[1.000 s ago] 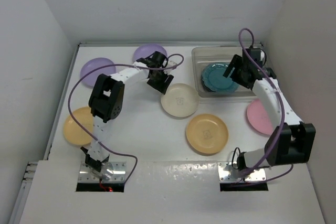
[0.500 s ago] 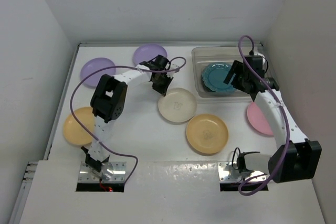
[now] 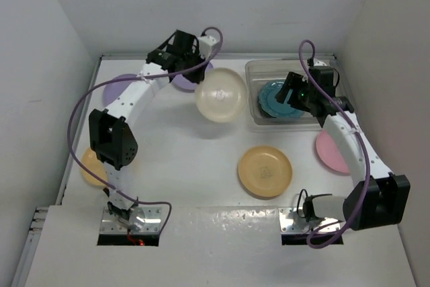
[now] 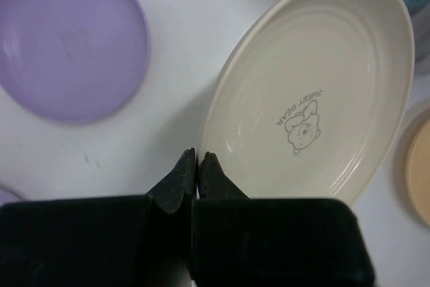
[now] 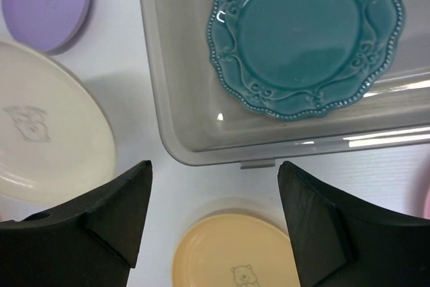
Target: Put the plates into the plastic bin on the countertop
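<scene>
1. Left gripper (image 4: 197, 166) pinched on cream plate (image 4: 316, 92) rim; plate tilted, airborne, just left of the plastic bin (image 5: 161, 85).
2. Right gripper (image 5: 214, 166) spread wide, above the bin's near wall.
3. Teal plate (image 5: 306, 38) lies inside the bin.

Cream plate (image 4: 316, 92): smooth, semi-gloss plastic. Teal scalloped plate (image 5: 306, 38): glossy, embossed. Bin (image 5: 175, 99): clear, shiny plastic. Desk (image 3: 188, 159): matt white.

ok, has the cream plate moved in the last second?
Yes. The cream plate, pinched in the left gripper, has risen off the countertop and gone farther back: from the plastic bin's near corner to beside its left wall.
</scene>
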